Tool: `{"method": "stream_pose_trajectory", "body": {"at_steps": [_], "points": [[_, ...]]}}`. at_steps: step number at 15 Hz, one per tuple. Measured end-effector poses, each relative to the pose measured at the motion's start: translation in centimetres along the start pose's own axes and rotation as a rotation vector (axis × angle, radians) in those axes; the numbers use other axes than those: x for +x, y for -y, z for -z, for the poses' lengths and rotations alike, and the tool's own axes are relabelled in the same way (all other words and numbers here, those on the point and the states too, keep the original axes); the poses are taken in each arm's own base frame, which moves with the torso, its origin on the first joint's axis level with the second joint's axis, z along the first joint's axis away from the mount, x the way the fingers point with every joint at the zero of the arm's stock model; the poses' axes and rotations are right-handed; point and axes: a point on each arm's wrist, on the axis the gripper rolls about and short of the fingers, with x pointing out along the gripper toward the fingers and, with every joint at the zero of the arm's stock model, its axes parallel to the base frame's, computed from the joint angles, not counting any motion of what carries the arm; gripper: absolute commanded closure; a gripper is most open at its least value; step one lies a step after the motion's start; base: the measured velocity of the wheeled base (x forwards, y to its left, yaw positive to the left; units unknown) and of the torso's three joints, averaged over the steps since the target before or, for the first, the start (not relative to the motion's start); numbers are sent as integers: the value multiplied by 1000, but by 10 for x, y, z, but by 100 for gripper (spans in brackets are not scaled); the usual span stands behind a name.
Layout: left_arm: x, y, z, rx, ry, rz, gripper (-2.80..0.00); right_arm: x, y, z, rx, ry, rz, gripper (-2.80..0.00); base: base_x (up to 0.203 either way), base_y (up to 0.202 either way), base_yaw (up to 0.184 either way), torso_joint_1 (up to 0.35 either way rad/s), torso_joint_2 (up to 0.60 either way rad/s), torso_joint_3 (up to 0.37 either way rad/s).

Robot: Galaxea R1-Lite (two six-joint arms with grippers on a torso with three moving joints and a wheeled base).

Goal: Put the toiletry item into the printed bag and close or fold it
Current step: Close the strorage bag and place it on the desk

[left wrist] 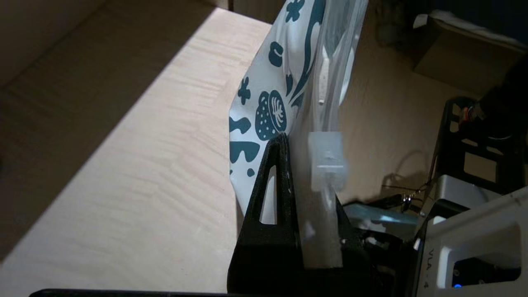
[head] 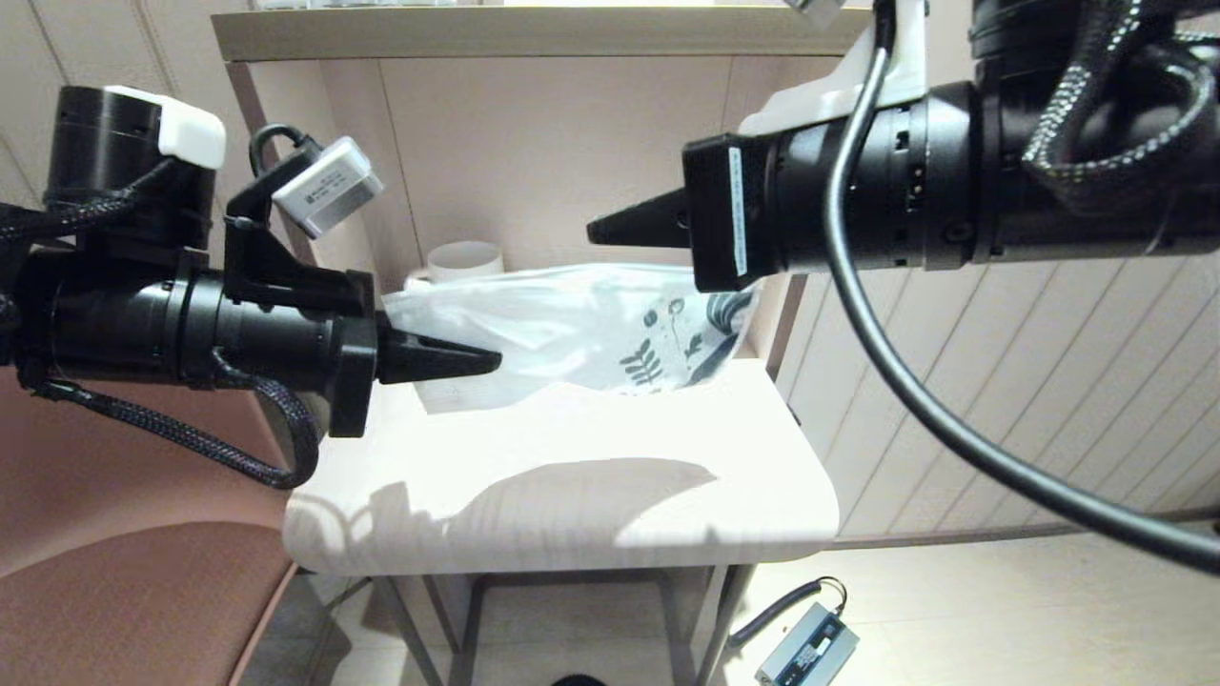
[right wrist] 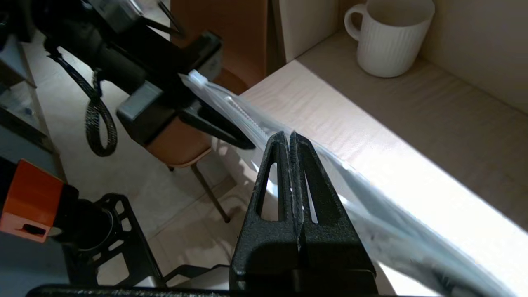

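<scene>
Head view: left hand [head: 481,362] (clamped) holds printed bag, right hand [head: 610,229] shut but empty above it.

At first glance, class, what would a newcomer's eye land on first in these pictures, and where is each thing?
The printed bag stands out first, lifted over the back of the pale table. The left end effector is shut on its plain end, and the right end effector has its fingers pressed together against the bag's top edge, above the leaf-printed end. Behind, a white ribbed mug sits in the corner against the wall.
</scene>
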Motion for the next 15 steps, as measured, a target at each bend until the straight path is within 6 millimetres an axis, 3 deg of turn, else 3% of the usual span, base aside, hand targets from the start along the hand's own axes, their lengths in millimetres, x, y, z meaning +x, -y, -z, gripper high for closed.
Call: {"method": "stream_pose_trajectory", "body": {"at_steps": [8, 11, 15], "points": [[-1, -8, -11, -107, 53, -74, 0, -7, 2, 5, 3, -13, 8, 0, 0, 0, 0, 0, 0, 0], [4, -12, -6, -122, 28, -90, 0, -6, 2, 8, 6, -27, 9, 0, 0, 0, 0, 0, 0, 0], [13, -6, -2, -120, 3, -61, 0, -10, -6, -4, -2, 6, -10, 0, 0, 0, 0, 0, 0, 0]]}}
